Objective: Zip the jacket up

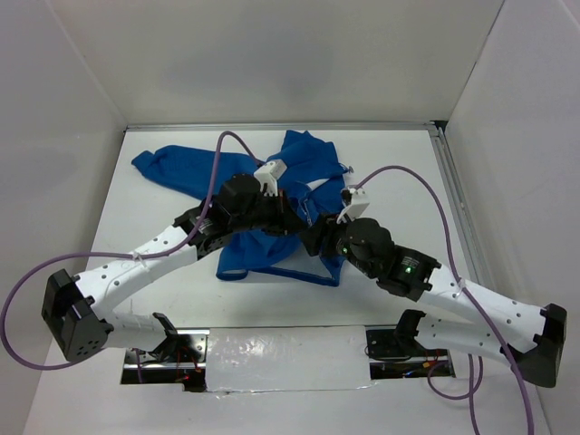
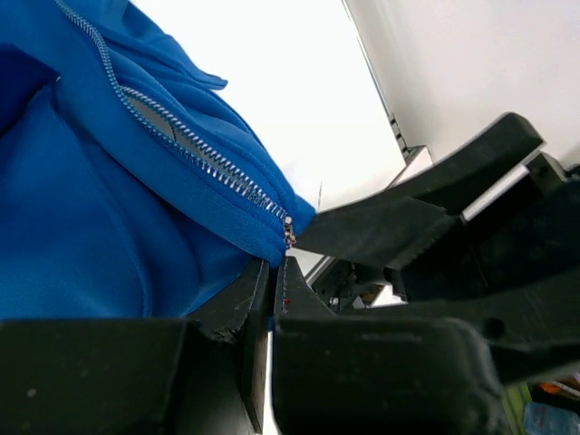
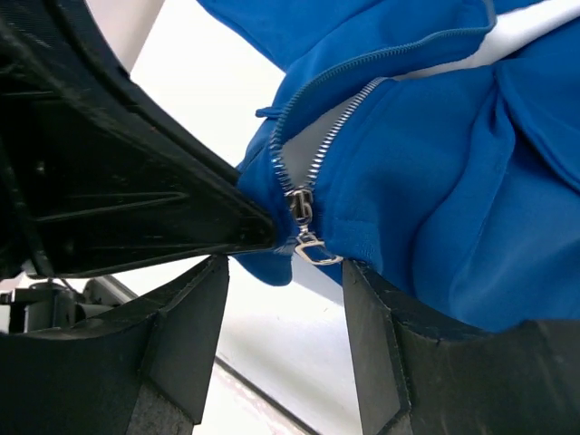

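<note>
The royal-blue jacket point(image 1: 304, 154) lies crumpled on the white table, and both arms meet over its lower front. My left gripper point(image 2: 272, 265) is shut on the jacket's bottom hem point(image 2: 263, 243), just below the end of the pale zipper point(image 2: 204, 161). In the right wrist view the zipper slider point(image 3: 300, 207) and its dangling metal pull tab point(image 3: 317, 251) hang at the hem. My right gripper point(image 3: 285, 267) is open; the tab sits at the level of its fingertips, between them, and touches neither. The left gripper's finger point(image 3: 136, 208) presses the fabric beside the slider. From above, the left gripper point(image 1: 294, 220) and right gripper point(image 1: 319, 237) nearly touch.
White walls enclose the table on three sides, with a metal rail point(image 1: 450, 181) along the right edge. A shiny taped strip point(image 1: 290, 358) runs between the arm bases. Purple cables point(image 1: 217, 168) arc above both arms. One jacket sleeve point(image 1: 159, 168) stretches left.
</note>
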`<state>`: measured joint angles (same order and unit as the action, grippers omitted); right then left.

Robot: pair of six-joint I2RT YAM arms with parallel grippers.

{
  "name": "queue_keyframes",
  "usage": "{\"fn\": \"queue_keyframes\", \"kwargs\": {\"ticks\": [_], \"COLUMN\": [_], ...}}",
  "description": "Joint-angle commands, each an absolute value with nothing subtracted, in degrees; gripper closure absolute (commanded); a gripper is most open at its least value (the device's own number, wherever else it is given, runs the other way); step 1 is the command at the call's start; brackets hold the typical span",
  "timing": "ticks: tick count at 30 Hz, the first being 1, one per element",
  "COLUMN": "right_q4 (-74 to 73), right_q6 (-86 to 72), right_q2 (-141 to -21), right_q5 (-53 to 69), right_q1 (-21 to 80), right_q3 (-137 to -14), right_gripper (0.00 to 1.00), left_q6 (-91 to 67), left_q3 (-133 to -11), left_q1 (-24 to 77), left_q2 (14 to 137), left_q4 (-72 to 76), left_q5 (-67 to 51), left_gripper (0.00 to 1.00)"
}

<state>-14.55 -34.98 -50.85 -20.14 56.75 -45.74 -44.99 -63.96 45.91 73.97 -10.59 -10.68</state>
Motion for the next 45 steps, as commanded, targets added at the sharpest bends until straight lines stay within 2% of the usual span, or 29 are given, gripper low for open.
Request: {"fn": "queue_keyframes", "kwargs": {"ticks": [1,9,16,23,28,38,43,45], "right_q4": [-5.89,-5.89,-6.23,-10.28,-6.78,-4.39,-7.82,-9.31], "right_q6": [-34.01,-30.06,-27.43,-26.19,-26.19,-25.49,-26.63,-27.33], "right_q2": [-49.75,-51.33,-54.14,-56.25,-55.81,-59.5,-58.63,-57.58], "right_q5": [-15.65,-13.09,-17.56,-26.26,-26.37,-24.26,-25.92,-26.36], "right_q1": [53.02,50.63,51.24,53.79,54.23,57.12,59.32,59.33], "right_q3": [-43.42,-43.16,-44.21,-45.79,-45.0,-47.2,-47.37,-47.37], "right_gripper": [0.4,0.43,0.48,0.49,0.49,0.66,0.77,0.86], "left_q6": [-44.47,-44.21,-43.77,-42.8,-42.71,-43.07,-42.8,-42.72], "left_q3": [-63.9,-64.77,-65.57,-66.45,-66.1,-66.36,-65.83,-65.57], "left_q1": [45.88,45.88,45.88,45.97,45.88,45.88,45.88,45.88], "left_q2": [71.98,72.16,73.04,73.74,73.65,74.71,75.06,75.15], "left_q4": [-8.61,-9.05,-8.88,-9.75,-9.23,-9.84,-9.67,-9.84], "left_q5": [-13.09,-13.62,-15.38,-15.03,-15.82,-14.77,-14.06,-13.97], "left_gripper": [1.0,1.0,1.0,1.0,1.0,1.0,1.0,1.0]}}
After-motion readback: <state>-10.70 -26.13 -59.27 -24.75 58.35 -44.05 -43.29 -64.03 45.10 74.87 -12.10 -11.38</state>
